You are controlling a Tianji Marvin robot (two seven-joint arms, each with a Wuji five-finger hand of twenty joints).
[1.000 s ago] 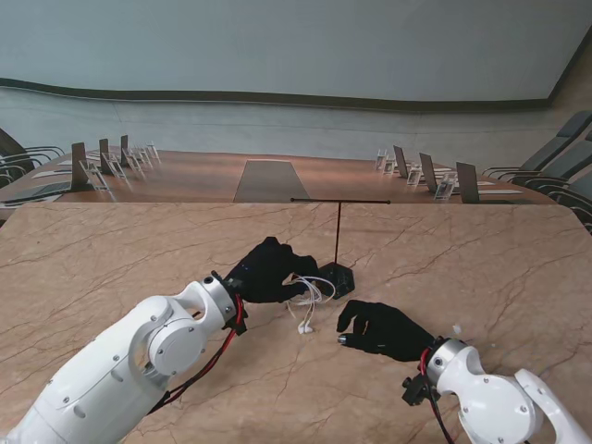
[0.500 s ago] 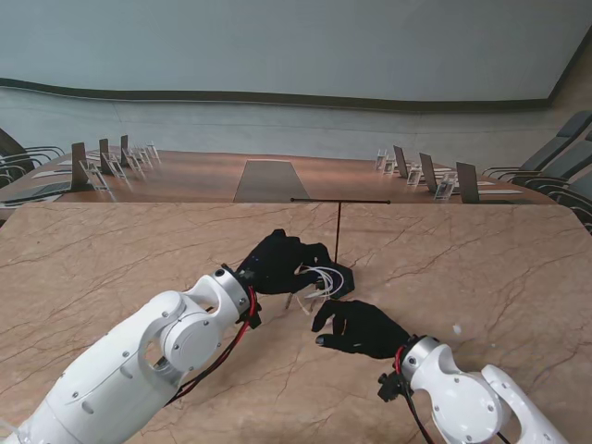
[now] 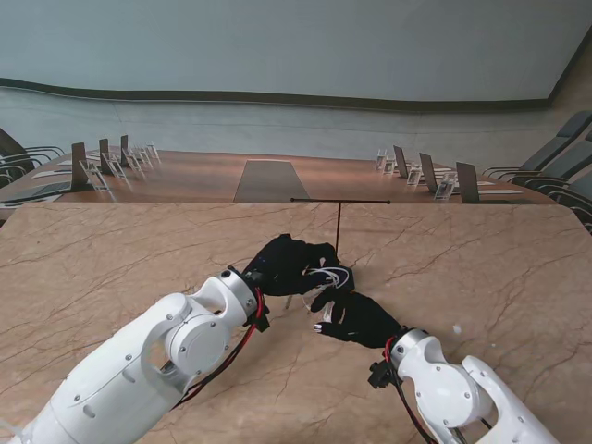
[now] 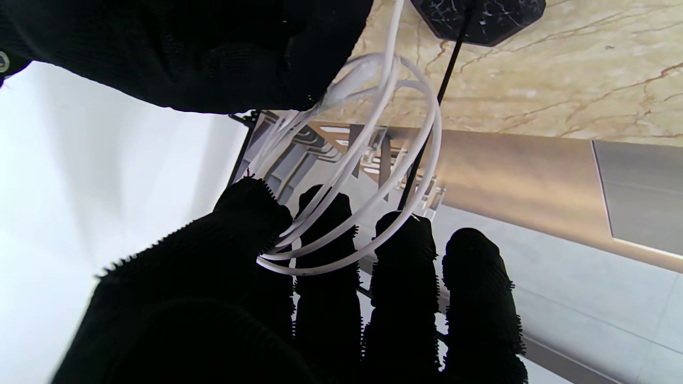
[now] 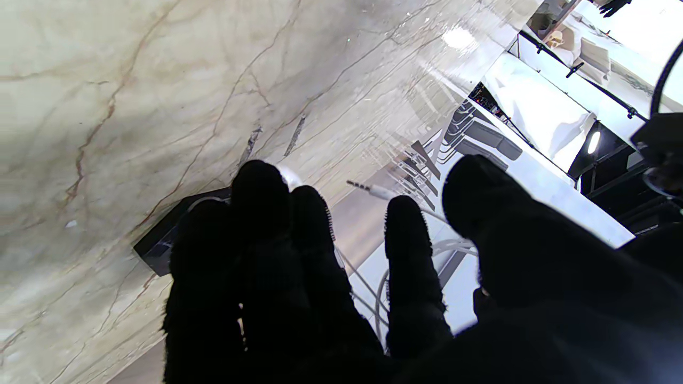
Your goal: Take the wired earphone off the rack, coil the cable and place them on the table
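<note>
Since half a second ago the right hand (image 3: 356, 317) has slid farther from me and toward the left, so it now sits just beside the left hand (image 3: 294, 264) near the rack's dark base (image 4: 478, 20), where before a clear gap lay between them. Both black-gloved hands are up off the marble table (image 3: 481, 268), close in front of the thin rack (image 3: 339, 227), whose crossbar carries nothing. White loops of the wired earphone (image 4: 373, 176) hang from the left hand: in the left wrist view several turns of cable are draped over its fingers (image 4: 325, 250), which stand side by side, while the thumb side above grips the bundle where the strands gather. That hand is closed on the coil. From the right wrist view the right hand's fingers (image 5: 411, 250) are partly spread, with the metal plug (image 5: 368, 187) showing past them and some cable loops between the fingers and thumb; whether this hand actually pinches the cable I cannot tell. Seen from the stand, the coil lies between the two hands, off the table
</note>
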